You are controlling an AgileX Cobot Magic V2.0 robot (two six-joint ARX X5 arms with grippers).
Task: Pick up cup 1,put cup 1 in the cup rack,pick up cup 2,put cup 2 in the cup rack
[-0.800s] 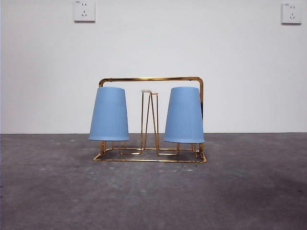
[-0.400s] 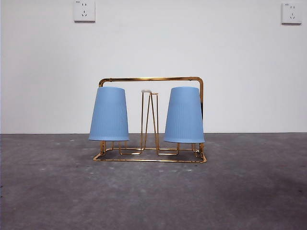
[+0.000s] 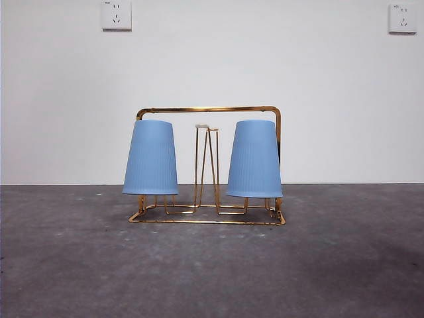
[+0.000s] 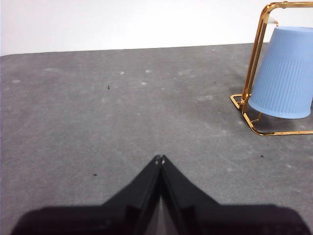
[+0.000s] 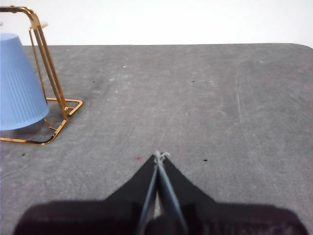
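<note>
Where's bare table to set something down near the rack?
Bare table in front of the cup rack and off both its ends. Crowded: the rack itself, a blue cup and another blue cup flanking the bare middle prongs.

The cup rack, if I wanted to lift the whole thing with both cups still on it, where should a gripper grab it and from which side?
Probably the top bar of the cup rack, taken from above. That horizontal bar spans between the two upside-down blue cups and is bare, thin enough for jaws to close across. The middle, above the empty centre prongs, looks best balanced.
</note>
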